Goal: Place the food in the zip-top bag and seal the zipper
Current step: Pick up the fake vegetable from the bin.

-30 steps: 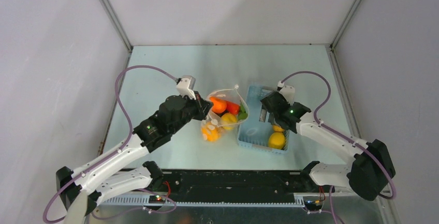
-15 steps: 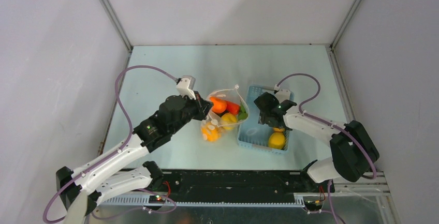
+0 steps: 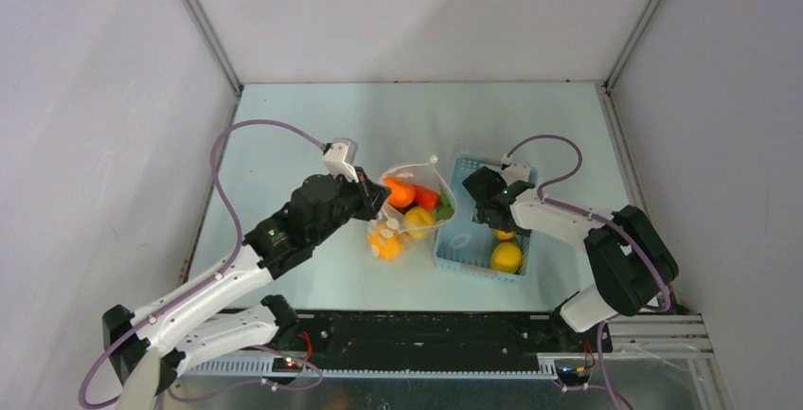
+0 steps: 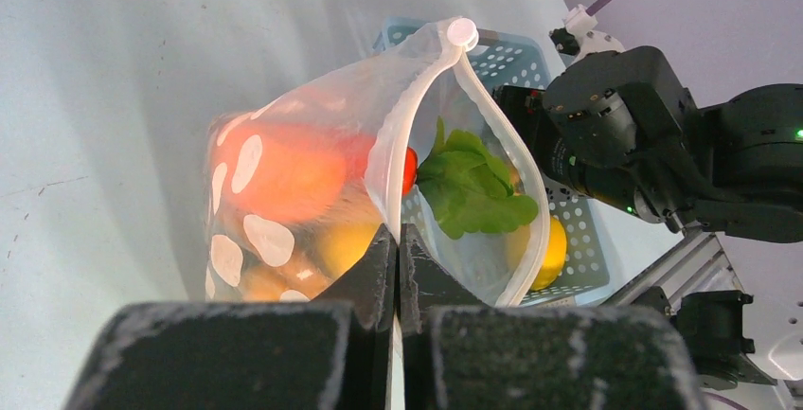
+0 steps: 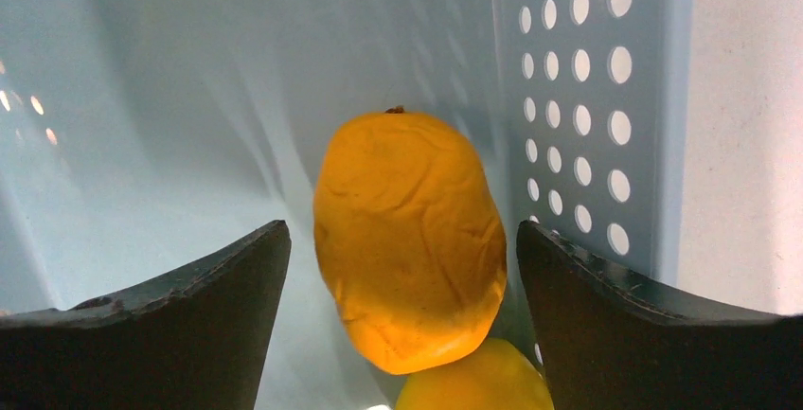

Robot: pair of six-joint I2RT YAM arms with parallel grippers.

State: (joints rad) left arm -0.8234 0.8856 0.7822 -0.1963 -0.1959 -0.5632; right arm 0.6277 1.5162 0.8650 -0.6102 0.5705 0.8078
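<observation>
The left hand (image 4: 398, 251) is pinched tight on the rim of the zip-top bag (image 4: 284, 183), its two dark, matte fingers meeting on the soft clear film. The bag stands on the pale tabletop (image 3: 312, 135) just beside the light blue basket (image 3: 461, 240). Its mouth gapes in a teardrop shape, and the white zipper (image 4: 390, 145) curves up to a small round slider (image 4: 462, 31). Through the white-dotted plastic show a smooth orange piece (image 4: 294, 169) and a yellow one under it. A crinkled green leafy piece (image 4: 473, 187) sits in the opening, next to a red bit too hidden to name. The right hand (image 5: 402, 235) is spread wide inside the basket, which has round holes punched in its wall. Its curved black fingers stand either side of a wrinkled, egg-shaped orange-yellow fruit (image 5: 409, 268) without touching it. A second yellow fruit (image 5: 473, 382) peeks out just below.
</observation>
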